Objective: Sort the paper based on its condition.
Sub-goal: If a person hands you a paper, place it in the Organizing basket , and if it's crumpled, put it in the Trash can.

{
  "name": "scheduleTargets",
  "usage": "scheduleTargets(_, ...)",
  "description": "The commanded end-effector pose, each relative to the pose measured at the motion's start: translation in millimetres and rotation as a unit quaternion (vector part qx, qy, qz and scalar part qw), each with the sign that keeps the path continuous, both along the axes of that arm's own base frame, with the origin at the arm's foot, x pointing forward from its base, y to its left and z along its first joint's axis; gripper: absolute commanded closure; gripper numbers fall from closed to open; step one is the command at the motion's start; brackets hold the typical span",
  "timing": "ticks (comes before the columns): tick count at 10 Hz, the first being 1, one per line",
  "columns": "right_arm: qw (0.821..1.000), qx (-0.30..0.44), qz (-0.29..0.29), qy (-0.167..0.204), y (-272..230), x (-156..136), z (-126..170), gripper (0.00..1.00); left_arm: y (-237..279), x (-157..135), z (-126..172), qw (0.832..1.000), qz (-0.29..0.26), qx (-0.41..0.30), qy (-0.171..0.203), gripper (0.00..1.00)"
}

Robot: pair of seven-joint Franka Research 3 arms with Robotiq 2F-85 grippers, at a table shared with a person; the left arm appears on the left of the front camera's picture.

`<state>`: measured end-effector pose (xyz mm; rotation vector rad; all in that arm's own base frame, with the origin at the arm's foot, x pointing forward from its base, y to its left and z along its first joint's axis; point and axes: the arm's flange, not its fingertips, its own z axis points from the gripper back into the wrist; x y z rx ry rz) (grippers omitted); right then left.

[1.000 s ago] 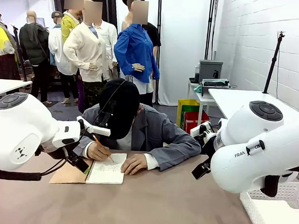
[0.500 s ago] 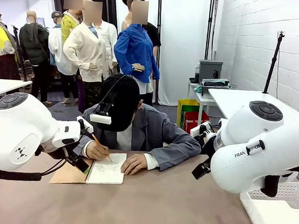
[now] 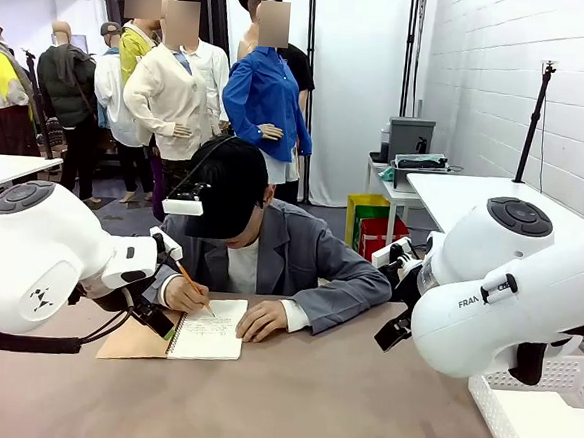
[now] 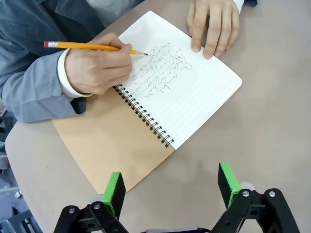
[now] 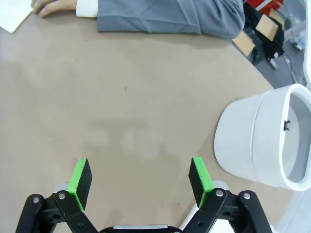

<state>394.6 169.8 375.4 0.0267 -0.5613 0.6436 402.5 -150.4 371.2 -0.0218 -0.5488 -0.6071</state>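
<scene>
The person's head has been lifted off the page since a second ago, and both arms are found where they were. The writing goes on: the pencil (image 4: pixel 92 47) is held in the writing hand (image 4: pixel 97 68) and its tip is pressed to the open page (image 4: pixel 194 92) of the spiral notebook (image 3: pixel 209 332), while the other hand (image 4: pixel 214 24) is laid flat on the page's far corner.

Nothing is sorted yet. No loose sheet and no crumpled ball is to be made out on the bench (image 3: pixel 309 401). The only paper seen is that scribbled page, which is bound in the notebook at 12 o'clock from the left jaws. A sheet must be freed from the spiral before any sorting can begin, so the whole task is judged to be ahead.

The left jaws are held wide apart over bare bench just short of the brown cover (image 4: pixel 112 145), with nothing between the green pads (image 4: pixel 114 191). The right jaws are likewise spread and empty above bare bench.

A white slotted basket (image 3: pixel 549 417) is set at 4 o'clock in the front view. What looks like a white round bin (image 5: pixel 262 141) is caught at 3 o'clock in the right wrist view. For now the page is blocked by the person's hands and grey sleeves (image 5: pixel 170 19).
</scene>
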Motion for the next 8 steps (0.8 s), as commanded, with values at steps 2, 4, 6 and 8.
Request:
scheduleTargets(2,1.000,0.000,0.000,0.000,-0.1,0.1,0.0,0.00,0.2,0.1,0.0,1.000,0.000,0.000,0.000,0.00)
scheduleTargets(4,1.000,0.000,0.000,0.000,-0.1,0.1,0.0,0.00,0.2,0.1,0.0,1.000,0.000,0.000,0.000,0.00)
scheduleTargets(6,1.000,0.000,0.000,0.000,0.0,0.0,0.0,0.00,0.7,-2.1,4.0,1.000,-0.008,-0.009,0.025,0.00)
scheduleTargets(8,0.998,0.022,0.029,0.047,18.5,-7.0,7.8,0.00,6.7,-11.6,16.7,0.997,-0.040,-0.030,0.064,0.00)
